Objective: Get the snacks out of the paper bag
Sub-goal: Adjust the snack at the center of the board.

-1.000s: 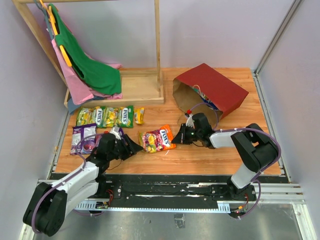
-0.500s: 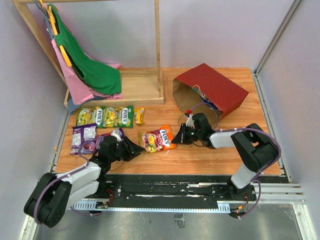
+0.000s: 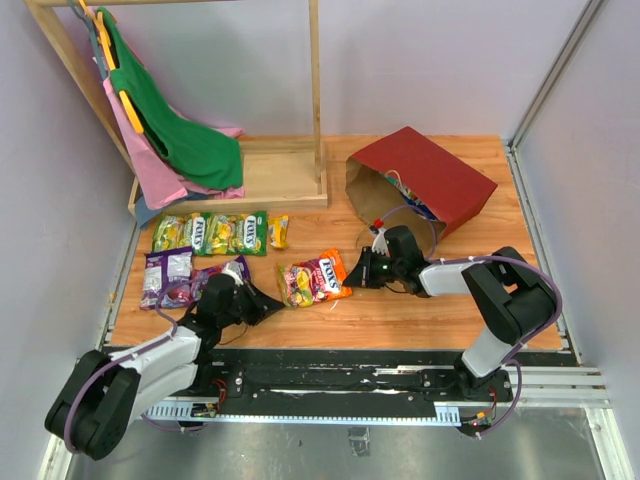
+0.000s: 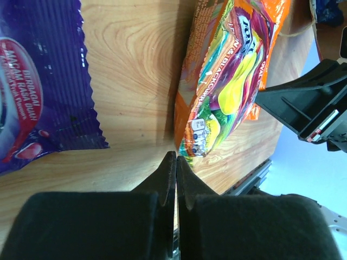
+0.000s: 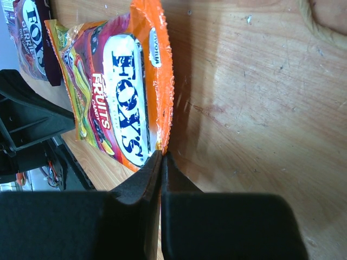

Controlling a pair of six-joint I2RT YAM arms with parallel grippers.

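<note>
Wooden tabletop [image 3: 420,312] fills the booth between pale walls, and both arms reach low across it from the near edge. Our left gripper [image 4: 175,157] has its black fingers pressed together with nothing between them, the tips just beside a corner of a glossy orange candy packet [image 3: 315,277]. From the opposite side, our right gripper [image 5: 161,156] is likewise closed, its tips touching the packet's crimped edge; we cannot tell whether they nip the film. Left of the left gripper lie flat, glossy purple candy packets [image 3: 165,277]. Behind them we see a row of green and yellow packets [image 3: 210,233] and a small yellow packet [image 3: 278,231]. Farther back on the right, the dark red paper bag [image 3: 435,180] lies on its side, its brown kraft mouth open toward the packets. At far left stands a wooden rack [image 3: 316,100] hung with green and pink cloths [image 3: 195,145].
</note>
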